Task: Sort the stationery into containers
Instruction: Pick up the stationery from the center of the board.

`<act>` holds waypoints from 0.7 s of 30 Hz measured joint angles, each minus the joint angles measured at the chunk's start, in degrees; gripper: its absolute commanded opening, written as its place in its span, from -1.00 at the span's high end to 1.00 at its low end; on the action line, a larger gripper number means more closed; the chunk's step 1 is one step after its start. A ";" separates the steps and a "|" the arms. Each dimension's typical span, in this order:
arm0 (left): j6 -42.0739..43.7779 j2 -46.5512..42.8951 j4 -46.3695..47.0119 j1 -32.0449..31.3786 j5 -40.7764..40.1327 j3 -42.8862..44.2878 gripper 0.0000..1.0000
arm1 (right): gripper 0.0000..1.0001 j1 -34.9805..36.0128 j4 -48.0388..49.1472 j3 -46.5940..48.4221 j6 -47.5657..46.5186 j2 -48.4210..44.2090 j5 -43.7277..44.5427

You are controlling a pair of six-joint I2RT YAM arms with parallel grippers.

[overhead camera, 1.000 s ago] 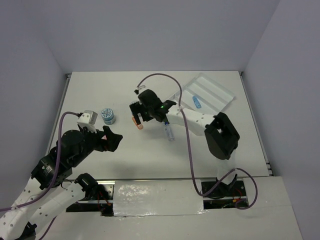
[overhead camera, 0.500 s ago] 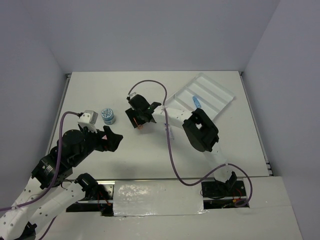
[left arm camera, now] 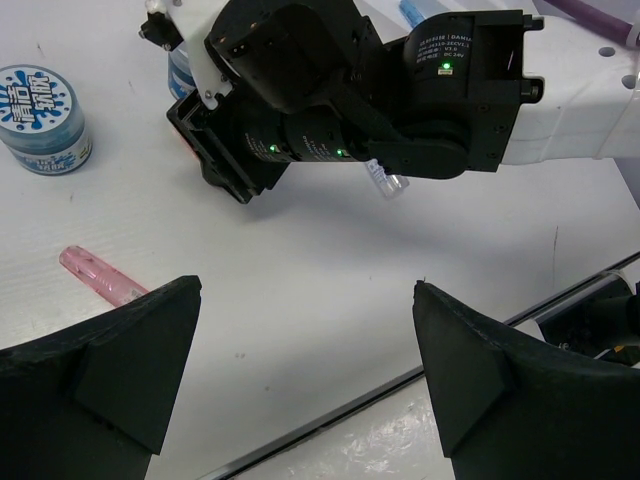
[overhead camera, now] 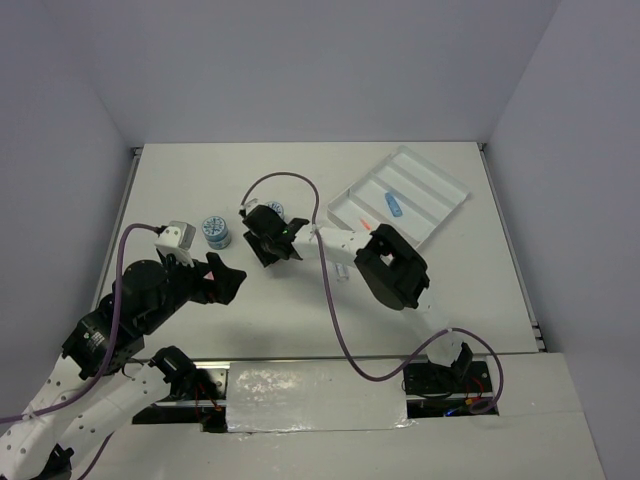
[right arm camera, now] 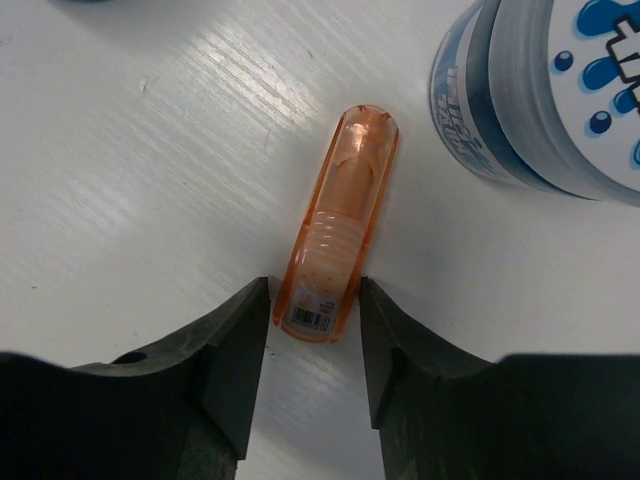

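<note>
An orange capsule (right arm camera: 338,225) lies on the table beside a round blue-patterned tub (right arm camera: 545,95). My right gripper (right arm camera: 313,290) is down at the table with both fingers pressed on the sides of the capsule's near end; from above it (overhead camera: 263,238) hides the capsule. A second blue tub (overhead camera: 215,232) stands further left. A pink capsule (left arm camera: 98,284) lies just ahead of my left gripper (left arm camera: 305,290), which is wide open and empty. A clear bottle (left arm camera: 385,182) lies under the right arm. The white divided tray (overhead camera: 428,183) holds a blue capsule (overhead camera: 392,205).
The right arm's purple cable (overhead camera: 285,180) loops over the table behind the gripper. The right forearm (overhead camera: 392,268) stretches across the middle of the table. A thin orange item (overhead camera: 361,222) lies at the tray's near edge. White walls close in the table on three sides.
My right gripper has moved left, up to the tub, and its elbow has swung in toward the middle of the table. The left arm has not moved.
</note>
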 measured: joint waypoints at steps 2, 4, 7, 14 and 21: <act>0.00 0.00 -0.02 0.00 0.02 0.00 -0.99 | 0.21 0.04 0.00 0.00 -0.04 0.00 0.13; 0.00 -0.02 -0.02 0.00 0.02 0.00 -0.99 | 0.38 0.15 0.00 0.00 0.02 0.00 0.55; 0.00 -0.04 -0.02 0.00 0.02 0.00 -0.99 | 1.00 0.42 0.02 -0.02 -0.04 0.00 1.09; 0.02 -0.28 0.00 0.00 0.02 0.00 -0.99 | 1.00 1.68 7.93 -14.53 0.02 -9.38 -3.10; 0.00 -0.28 0.00 0.00 0.02 0.00 -0.99 | 1.00 -2.89 13.81 -28.46 -1.01 -34.36 -7.67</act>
